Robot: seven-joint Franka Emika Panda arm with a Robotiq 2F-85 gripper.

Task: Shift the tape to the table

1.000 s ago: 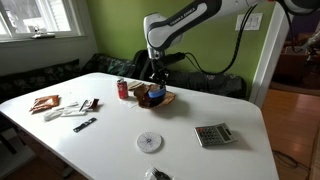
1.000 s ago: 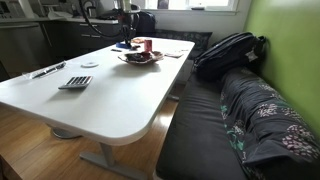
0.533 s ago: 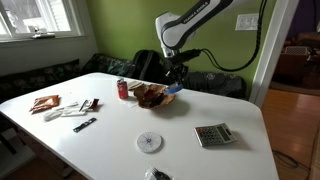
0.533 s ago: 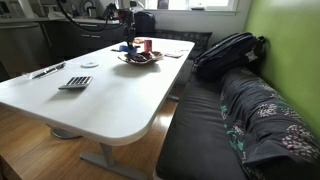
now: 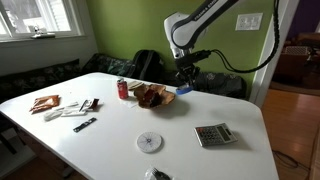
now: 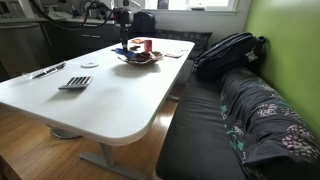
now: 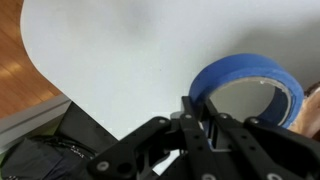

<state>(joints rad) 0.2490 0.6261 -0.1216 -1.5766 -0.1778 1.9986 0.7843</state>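
The claw (image 5: 186,84) hangs over the far side of the table (image 5: 120,125), with the tape (image 5: 185,91) at its tips. In the wrist view a section of the tape's (image 7: 250,88) wall sits between the claw's 2 fingers. The rest of the ring lies to their right, the table is beneath, and the table's edge is to the left. In an exterior view, a tray (image 5: 153,97) sits on the table just left of the claw, with 1 can (image 5: 123,89) to its left. In front of the claw lie a round disc (image 5: 149,141) and a calculator (image 5: 213,134), the disc left of the calculator. Packets (image 5: 45,103) lie well to the claw's left. A backpack (image 5: 147,65) stands behind the table, left of the claw.
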